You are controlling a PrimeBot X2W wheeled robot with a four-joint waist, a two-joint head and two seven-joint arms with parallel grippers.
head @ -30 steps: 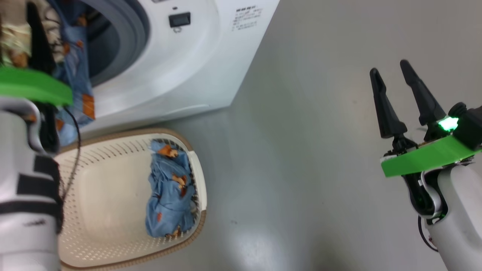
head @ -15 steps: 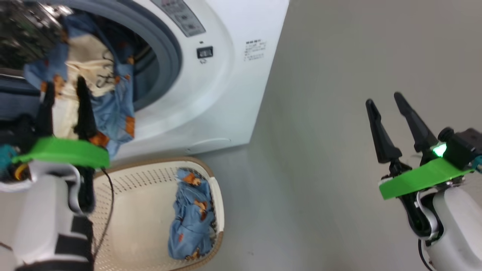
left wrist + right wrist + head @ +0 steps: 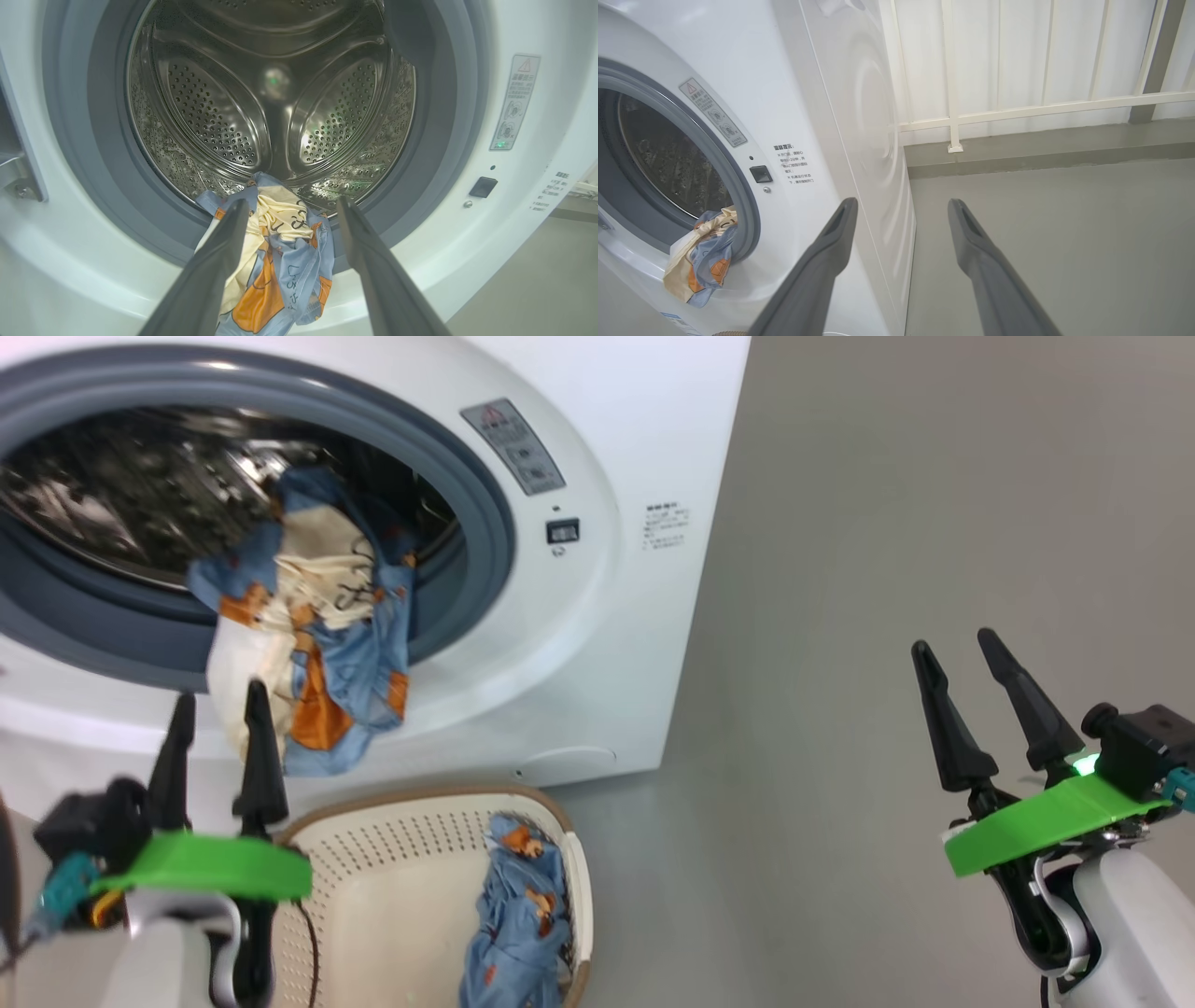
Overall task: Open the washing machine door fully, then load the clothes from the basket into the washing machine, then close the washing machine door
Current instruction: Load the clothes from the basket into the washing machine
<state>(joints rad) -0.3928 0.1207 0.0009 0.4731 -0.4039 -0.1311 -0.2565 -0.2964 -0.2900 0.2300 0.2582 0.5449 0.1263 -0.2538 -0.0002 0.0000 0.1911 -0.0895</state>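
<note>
1. At the washer [image 3: 597, 644] mouth, a bundle of clothes [image 3: 317, 644] hangs over the gasket [image 3: 485, 523] lip at 6 o'clock of the opening. Part of it lies in the drum [image 3: 271, 93] and part dangles down the white front.
2. My left gripper [image 3: 220, 693] sits just below that bundle, which lies at its 12 o'clock. Its fingers are spread wide and grasp nothing. Whether one finger brushes the cloth I cannot tell.
3. My right gripper [image 3: 952, 642] hangs well apart at 3 o'clock over bare floor [image 3: 887, 523], also spread and empty.
4. My basket [image 3: 392, 831] stands at 4 o'clock of the left gripper, on the floor before the washer. One blue garment [image 3: 523, 915] lies against its 3 o'clock wall.
5. I judge the loading step to be in hand: one bundle is not fully in, and one garment is left to fetch.
6. Next, I judge, the bundle needs pushing past the lip into the drum, or it would foul the door. After that comes a reach down to 4 o'clock for the last garment.
</note>
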